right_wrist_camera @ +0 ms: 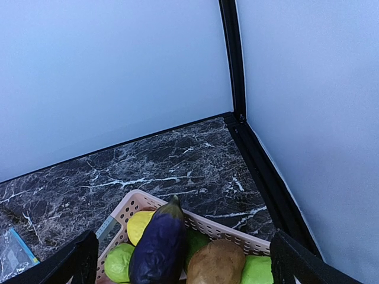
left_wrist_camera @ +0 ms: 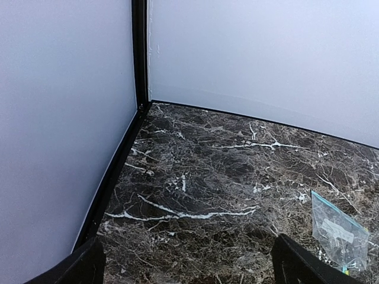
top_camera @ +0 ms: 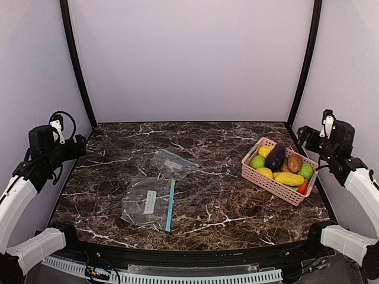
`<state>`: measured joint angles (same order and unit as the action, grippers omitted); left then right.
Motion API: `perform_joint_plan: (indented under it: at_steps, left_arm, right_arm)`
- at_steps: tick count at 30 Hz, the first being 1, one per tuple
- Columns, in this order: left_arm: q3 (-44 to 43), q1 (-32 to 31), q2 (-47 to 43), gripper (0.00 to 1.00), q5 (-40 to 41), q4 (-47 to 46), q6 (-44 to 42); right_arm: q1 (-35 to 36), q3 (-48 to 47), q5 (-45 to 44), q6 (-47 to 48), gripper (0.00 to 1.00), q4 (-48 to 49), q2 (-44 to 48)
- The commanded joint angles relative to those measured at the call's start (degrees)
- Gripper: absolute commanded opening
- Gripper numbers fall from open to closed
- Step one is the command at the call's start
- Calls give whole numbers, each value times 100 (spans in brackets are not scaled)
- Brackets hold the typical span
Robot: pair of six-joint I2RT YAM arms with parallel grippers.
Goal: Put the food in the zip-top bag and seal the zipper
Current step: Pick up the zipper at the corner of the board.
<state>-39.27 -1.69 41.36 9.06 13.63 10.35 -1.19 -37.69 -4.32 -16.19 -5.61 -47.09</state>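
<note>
Food (top_camera: 276, 157) glossy, rounded | basket (top_camera: 266, 184) pink, slatted | zip-top bag (top_camera: 147, 203) clear, flat

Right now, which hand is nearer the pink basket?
Right. The right hand hovers beside the pink basket at its far right corner; the left hand is across the table, at the left edge.

A dark brown marble desk (top_camera: 225, 201) veined in white is boxed by plain pale walls (top_camera: 189, 59), black posts (top_camera: 76, 65) rising from its two far corners

Twin limbs — left arm (top_camera: 16, 204), right arm (top_camera: 362, 192) — white shells, black joints, looped black cable (top_camera: 74, 121), black hand fingers (left_wrist_camera: 83, 267)
</note>
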Motion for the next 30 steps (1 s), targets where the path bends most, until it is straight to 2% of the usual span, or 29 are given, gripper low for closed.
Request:
perform_joint_plan:
  at_steps: [1,8,12,17,20,25,30]
  left_arm:
    - [-161,-24,32,99,277,230,159]
    - [-148,-24,-163,99,552,362,388]
    - [-308,-24,-90,99,500,921,475]
    - [-126,-40,-122,99,-732,941,768]
    - [145,-276,78,99,-1662,699,1387]
    - [740,-1080,582,99,-2326,-6,2215]
    - [1485,-1515,1008,99,-3040,-928,3055]
  right_arm:
    - [-36,-188,-81,-11,99,150,-42]
    - [-32,-175,12,2,99,122,1]
    - [-30,-447,382,359,99,-161,-129]
    - [-17,-992,1234,539,99,-799,-499]
    - [80,-1043,1763,405,99,-831,-584]
    - [1056,-1027,1928,125,99,-755,-885]
    - [1989,-791,1864,-127,99,-317,-1196]
